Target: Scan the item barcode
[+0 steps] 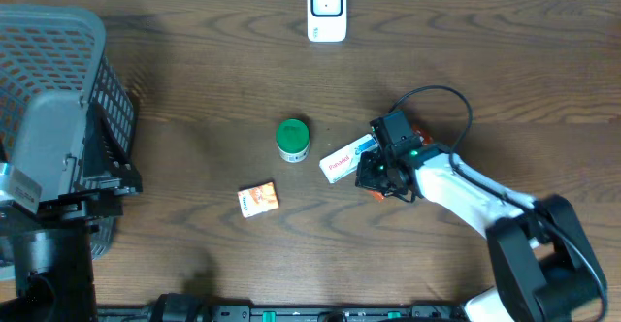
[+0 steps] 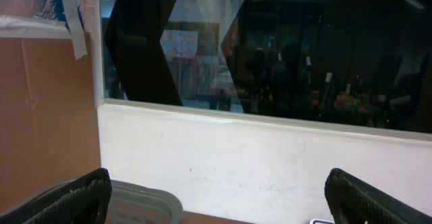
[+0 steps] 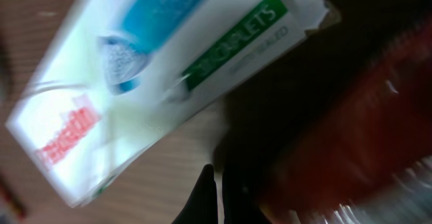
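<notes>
Dark wood bench [image 1: 194, 80]: right end effector [image 1: 376, 174] pinched together, empty, just right of slanted box [image 1: 345, 160]; left end effector [image 2: 219, 200] spread, far off.

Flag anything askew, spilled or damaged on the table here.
Nothing visibly spilled or damaged. Only the white box and the two packets lie slanted on the table, and the right claw sits shut beside the box rather than gripping it.

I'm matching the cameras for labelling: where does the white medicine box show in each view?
Overhead: the white medicine box lies right of centre, between the green-lidded jar and the right gripper.
Right wrist: it fills the upper left, blurred and tilted.
Left wrist: not in it.
Shared landmark: the wooden table under the box, also seen at the lower left of the right wrist view.
</notes>
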`<state>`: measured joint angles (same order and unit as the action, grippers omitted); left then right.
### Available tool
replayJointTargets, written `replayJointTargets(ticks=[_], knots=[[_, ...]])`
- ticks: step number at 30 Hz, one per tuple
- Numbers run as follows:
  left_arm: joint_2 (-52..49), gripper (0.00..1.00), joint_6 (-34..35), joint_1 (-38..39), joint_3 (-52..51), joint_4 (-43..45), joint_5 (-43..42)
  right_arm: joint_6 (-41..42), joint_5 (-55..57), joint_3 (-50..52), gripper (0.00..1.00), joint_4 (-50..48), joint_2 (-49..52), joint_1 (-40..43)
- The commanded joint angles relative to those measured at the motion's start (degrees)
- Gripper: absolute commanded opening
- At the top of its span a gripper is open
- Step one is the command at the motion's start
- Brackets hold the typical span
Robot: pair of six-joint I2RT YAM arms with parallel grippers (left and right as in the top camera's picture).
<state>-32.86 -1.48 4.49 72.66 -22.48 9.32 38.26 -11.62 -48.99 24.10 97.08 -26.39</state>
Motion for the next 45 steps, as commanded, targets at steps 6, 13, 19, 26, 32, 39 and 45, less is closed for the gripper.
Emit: replayJointTargets(ticks=[6, 13, 19, 26, 32, 39, 45], knots=[[0.5, 0.99, 0.3, -0.5, -0.2, 0.5, -0.3, 1.3, 1.7, -0.1, 0.01, 2.9, 4.4, 0.2], [0.5, 0.99, 0.3, -0.5, -0.2, 0.5, -0.3, 1.3, 17.8, -0.1, 0.01, 17.9, -4.1, 0.2], [0.5, 0.99, 0.3, -0.5, -0.2, 0.5, -0.3, -0.5, 19.2, -0.1, 0.01, 19.3, -11.1, 0.1], [0.5, 0.99, 0.3, -0.5, -0.2, 0.4, -0.3, -12.2, 8.7, -0.1, 0.71, 19.4, -20.3, 1.3], [0.5, 0.99, 0.3, -0.5, -0.2, 0.5, -0.3, -32.7, 6.9, -0.1, 0.99, 19.3, -23.4, 7.6], [0.4, 0.99, 0.3, -0.5, -0.2, 0.5, -0.3, -42.1, 3.1, -0.1, 0.99, 11.0, -23.1, 17.3], [0.4, 0.99, 0.3, -0.5, -0.2, 0.5, -0.3, -51.8, -6.3, -0.1, 0.99, 11.7, -21.7, 26.1]])
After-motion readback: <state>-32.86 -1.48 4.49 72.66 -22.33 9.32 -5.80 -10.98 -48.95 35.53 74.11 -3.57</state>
